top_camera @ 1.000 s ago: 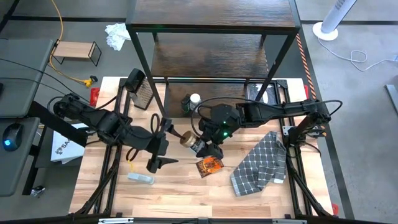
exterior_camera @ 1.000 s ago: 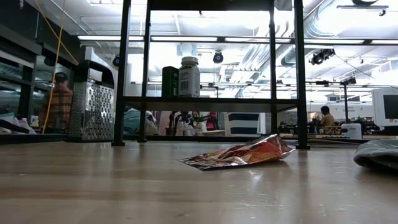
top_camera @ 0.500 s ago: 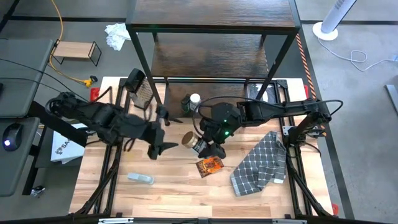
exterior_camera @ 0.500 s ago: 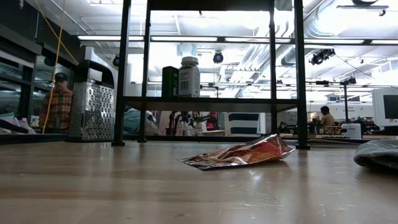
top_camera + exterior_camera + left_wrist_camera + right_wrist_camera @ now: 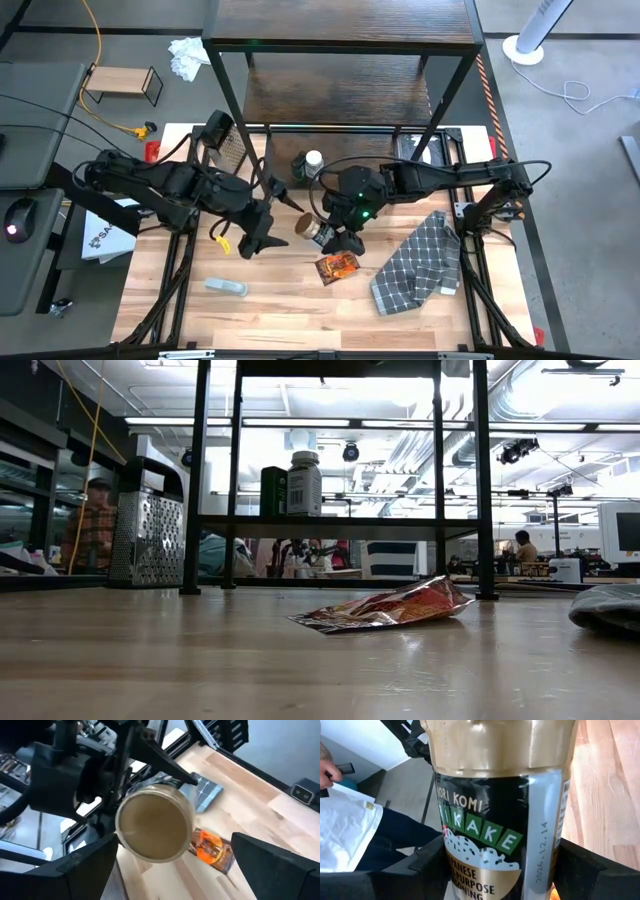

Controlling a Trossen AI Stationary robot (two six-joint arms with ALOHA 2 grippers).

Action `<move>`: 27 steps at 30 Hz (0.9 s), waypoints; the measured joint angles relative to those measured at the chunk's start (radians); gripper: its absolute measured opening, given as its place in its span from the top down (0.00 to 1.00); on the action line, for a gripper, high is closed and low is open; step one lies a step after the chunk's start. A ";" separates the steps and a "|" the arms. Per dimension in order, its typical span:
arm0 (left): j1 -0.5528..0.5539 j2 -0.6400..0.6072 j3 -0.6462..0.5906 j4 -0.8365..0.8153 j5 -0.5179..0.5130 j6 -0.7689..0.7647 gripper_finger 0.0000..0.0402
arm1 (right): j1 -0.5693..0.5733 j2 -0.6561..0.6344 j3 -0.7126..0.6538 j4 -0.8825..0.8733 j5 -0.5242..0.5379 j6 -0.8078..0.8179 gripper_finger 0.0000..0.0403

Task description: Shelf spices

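Note:
My right gripper (image 5: 322,232) is shut on the tan-lidded brown jar (image 5: 308,228) above mid-table. My left gripper (image 5: 277,220) is open just left of it. In the left wrist view the jar's lid (image 5: 154,826) faces the camera beyond the spread fingers, which do not touch it. The reddish-brown packet (image 5: 337,266) lies flat on the table near the jar (image 5: 385,607). The white-capped jar (image 5: 304,483) and dark jar (image 5: 273,490) stand on the lowest board of the shelf (image 5: 340,95). No slim amber bottle shows. My right gripper pinches the jar's labelled body (image 5: 547,865) between its two fingers (image 5: 590,870), which lie across the jar. It comes slanting down from the table's far right. The jar is lifted clear of the table and tipped over, its lid pointing toward my left gripper.
A metal box grater (image 5: 225,145) stands at the shelf's left post (image 5: 147,525). A checked grey cloth (image 5: 420,262) lies at the table's right. A clear flat plastic object (image 5: 227,287) lies near the left front. The shelf frame's black posts (image 5: 195,475) stand at the far edge.
My left gripper has moved a little toward the far edge and has turned so its fingers face the lid. My right gripper has kept the jar nearly in place.

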State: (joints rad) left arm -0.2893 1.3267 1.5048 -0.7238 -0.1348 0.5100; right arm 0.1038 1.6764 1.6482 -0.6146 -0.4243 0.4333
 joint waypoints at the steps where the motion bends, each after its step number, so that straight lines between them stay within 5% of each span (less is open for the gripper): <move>1: 0.000 0.004 0.000 0.012 -0.001 0.001 0.04 | 0.000 0.000 0.000 0.000 0.000 -0.001 0.34; 6: 0.016 0.034 0.000 0.051 -0.049 0.040 0.04 | 0.000 0.000 0.000 0.001 0.000 0.003 0.34; 27: 0.035 0.099 0.000 0.109 0.100 0.071 0.04 | 0.000 0.002 0.000 -0.004 -0.031 -0.023 0.34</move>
State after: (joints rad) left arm -0.2546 1.4262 1.5051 -0.6148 -0.0349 0.5808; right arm 0.1043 1.6779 1.6482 -0.6182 -0.4549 0.4099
